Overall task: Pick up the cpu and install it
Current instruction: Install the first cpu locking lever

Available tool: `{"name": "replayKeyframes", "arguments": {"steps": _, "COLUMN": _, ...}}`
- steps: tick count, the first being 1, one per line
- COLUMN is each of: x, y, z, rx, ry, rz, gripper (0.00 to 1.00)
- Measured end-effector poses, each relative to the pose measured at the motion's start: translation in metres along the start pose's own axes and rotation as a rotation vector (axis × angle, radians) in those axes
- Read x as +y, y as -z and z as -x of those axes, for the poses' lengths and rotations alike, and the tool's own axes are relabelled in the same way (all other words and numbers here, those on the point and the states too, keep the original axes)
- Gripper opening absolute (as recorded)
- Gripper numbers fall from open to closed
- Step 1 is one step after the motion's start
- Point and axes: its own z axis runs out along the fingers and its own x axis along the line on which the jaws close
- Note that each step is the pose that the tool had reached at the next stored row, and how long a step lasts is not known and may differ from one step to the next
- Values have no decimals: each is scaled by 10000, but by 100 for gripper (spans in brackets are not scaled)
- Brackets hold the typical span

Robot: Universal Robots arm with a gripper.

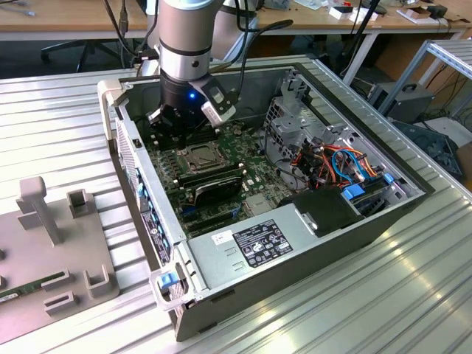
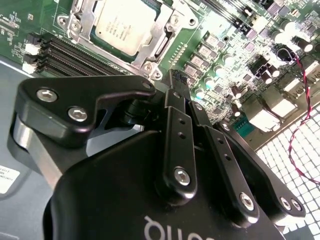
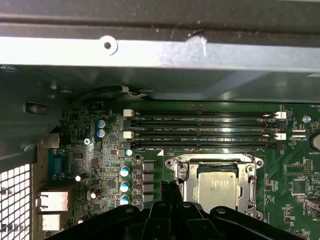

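Hanging over the open computer case (image 1: 310, 243) in the upper middle of the exterior view, the gripper (image 1: 175, 131) reaches down toward the green circuit board (image 1: 247, 144). In both wrist views its two black fingers (image 2: 176, 125) are pressed together at the tips, clenched with nothing between them. The cpu (image 1: 200, 155) lies flat, silver top up, inside the square metal socket frame (image 3: 187, 182), just below the gripper in the exterior view. In the first wrist view the closed gripper (image 3: 169, 187) sits just beside that frame, apart from the cpu (image 3: 217, 185) (whether the tips touch the board cannot be told). The second wrist view shows the cpu (image 2: 125, 22) in its frame (image 2: 82, 17) beyond the gripper (image 2: 175, 82). Long black memory slots (image 3: 200, 127) run alongside the socket. The case stands on a ribbed metal table (image 1: 59, 118), and a grey holder block (image 1: 51, 243) sits at the exterior view's lower left.
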Motion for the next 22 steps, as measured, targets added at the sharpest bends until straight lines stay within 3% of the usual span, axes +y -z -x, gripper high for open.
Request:
{"name": "replayKeyframes", "arguments": {"steps": 4, "x": 3, "y": 2, "z": -45, "rx": -10, "ry": 2, "rz": 3, "gripper": 11}}
{"name": "replayKeyframes", "arguments": {"steps": 8, "x": 4, "y": 4, "z": -63, "rx": -21, "ry": -2, "rz": 95, "gripper": 11}}
{"name": "replayKeyframes", "arguments": {"steps": 10, "x": 4, "y": 11, "z": -67, "rx": -49, "ry": -2, "rz": 143, "gripper": 11}}
{"name": "replayKeyframes", "arguments": {"steps": 16, "x": 10, "y": 96, "z": -64, "rx": -133, "ry": 0, "rz": 143, "gripper": 11}}
{"name": "replayKeyframes", "arguments": {"steps": 18, "x": 12, "y": 120, "z": -66, "rx": -197, "ry": 3, "rz": 149, "gripper": 11}}
{"name": "replayKeyframes", "arguments": {"steps": 22, "x": 12, "y": 124, "z": -77, "rx": -271, "ry": -3, "rz": 303, "gripper": 11}}
